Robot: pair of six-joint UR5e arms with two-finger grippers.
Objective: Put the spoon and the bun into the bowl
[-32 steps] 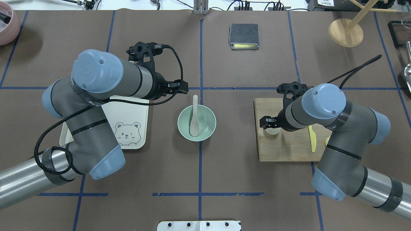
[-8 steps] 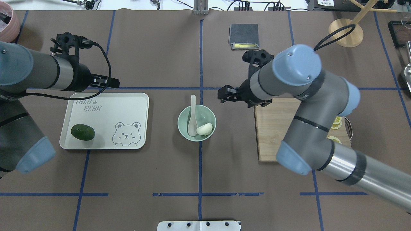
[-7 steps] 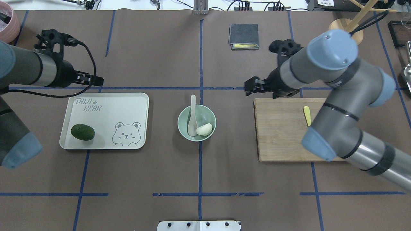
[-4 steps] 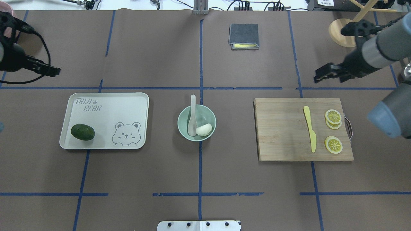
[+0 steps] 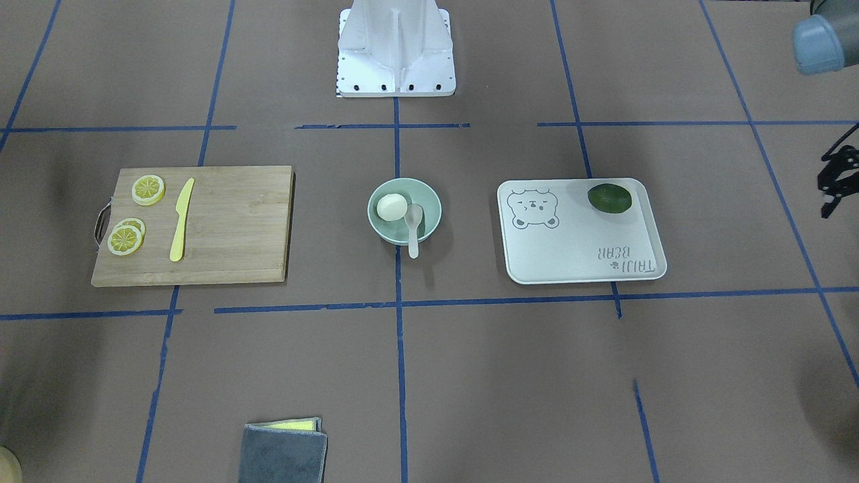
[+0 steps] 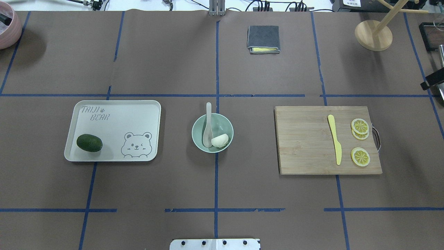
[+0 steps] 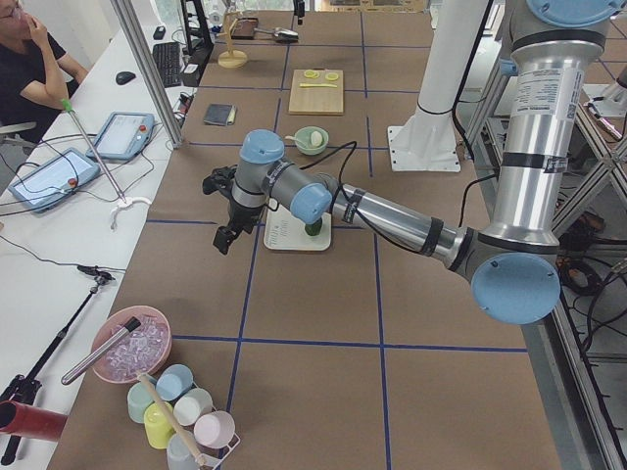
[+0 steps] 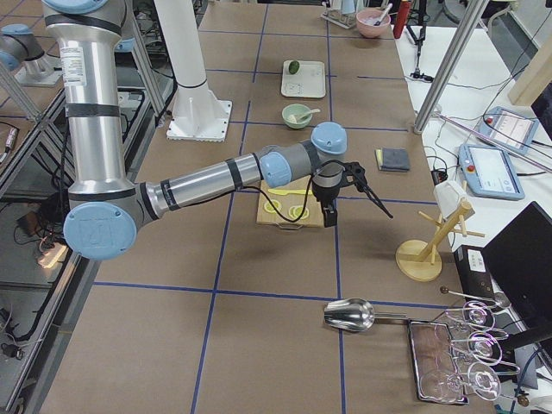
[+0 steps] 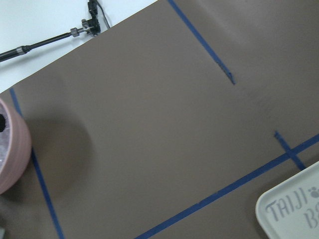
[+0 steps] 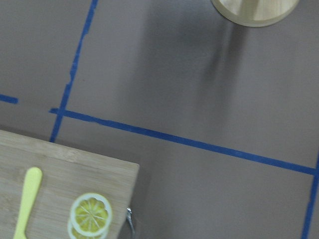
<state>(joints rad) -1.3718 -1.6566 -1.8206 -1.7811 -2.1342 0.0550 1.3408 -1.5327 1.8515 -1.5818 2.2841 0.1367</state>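
The mint-green bowl (image 6: pixel 227 125) stands at the table's centre and also shows in the front-facing view (image 5: pixel 429 201). The pale spoon (image 6: pixel 208 128) lies in it with its handle over the far rim. The white bun (image 6: pixel 220 140) rests inside, beside the spoon's scoop. My right gripper (image 6: pixel 433 81) only peeks in at the overhead view's right edge, far from the bowl. My left gripper (image 5: pixel 835 181) shows at the front-facing view's right edge, beyond the tray. The left one is open, but I cannot tell whether the right one is open or shut.
A white bear tray (image 6: pixel 114 111) with a dark green avocado (image 6: pixel 89 143) lies left of the bowl. A wooden cutting board (image 6: pixel 305 146) with a yellow knife (image 6: pixel 334 139) and lemon slices (image 6: pixel 360 156) lies to the right. A folded grey cloth (image 6: pixel 263 39) and a wooden stand (image 6: pixel 373 34) sit at the back.
The bun went from the cutting board into the bowl. Both arms have since swung outward, away from the centre, and have almost left the overhead view.
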